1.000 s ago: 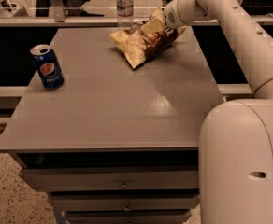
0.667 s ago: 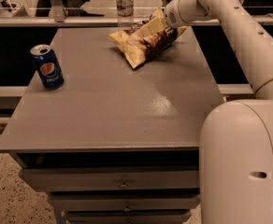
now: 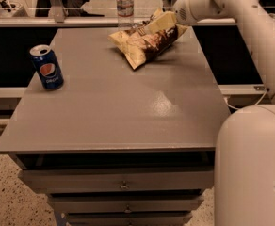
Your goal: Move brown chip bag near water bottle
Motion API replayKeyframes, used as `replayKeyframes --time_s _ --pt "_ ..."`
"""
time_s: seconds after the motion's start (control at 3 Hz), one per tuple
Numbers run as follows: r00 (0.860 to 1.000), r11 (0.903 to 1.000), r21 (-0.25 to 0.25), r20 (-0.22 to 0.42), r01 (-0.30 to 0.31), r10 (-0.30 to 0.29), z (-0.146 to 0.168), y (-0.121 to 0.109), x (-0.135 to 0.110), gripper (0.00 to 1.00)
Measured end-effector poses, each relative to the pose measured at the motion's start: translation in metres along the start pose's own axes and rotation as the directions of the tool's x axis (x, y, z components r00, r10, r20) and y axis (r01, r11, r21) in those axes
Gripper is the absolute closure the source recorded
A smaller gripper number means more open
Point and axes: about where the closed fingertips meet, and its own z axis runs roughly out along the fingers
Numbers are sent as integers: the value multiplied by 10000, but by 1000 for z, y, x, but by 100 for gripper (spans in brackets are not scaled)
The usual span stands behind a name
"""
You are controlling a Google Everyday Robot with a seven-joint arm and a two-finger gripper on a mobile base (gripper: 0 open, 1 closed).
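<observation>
the end effector (image 3: 169, 23) is at the far right corner of the counter (image 3: 128, 112), at the end of the white arm (image 3: 250, 22) that reaches in from the right. it is open at the upper right end of the brown chip bag (image 3: 144, 42); the bag's crinkled cream-yellow end covers most of its tips. the bag rests tilted, its right end at the end effector and its lower left corner down at the counter surface, with a shadow under its right half. its dark brown middle faces the camera.

the water bottle (image 3: 125, 6) stands upright at the far edge of the counter, just behind and left of the bag's top; whether the two touch cannot be told. a blue pepsi can (image 3: 46, 67) stands upright near the left edge, well apart from the bag and the bottle.

the counter is a grey top over a stack of drawers (image 3: 123, 185) with small knobs. the white robot body (image 3: 253, 168) fills the lower right corner, beside the counter's right front corner.
</observation>
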Motion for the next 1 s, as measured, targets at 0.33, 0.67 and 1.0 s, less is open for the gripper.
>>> replayKeyframes --time_s 0.33,0.67,1.0 --pt "9972 9998 106 717 183 -190 -52 -4 -4 0" --pt "9887 9981 436 1415 446 -503 -130 -3 0 0" --pt "9915 9963 824 1255 232 -334 -162 -18 29 0"
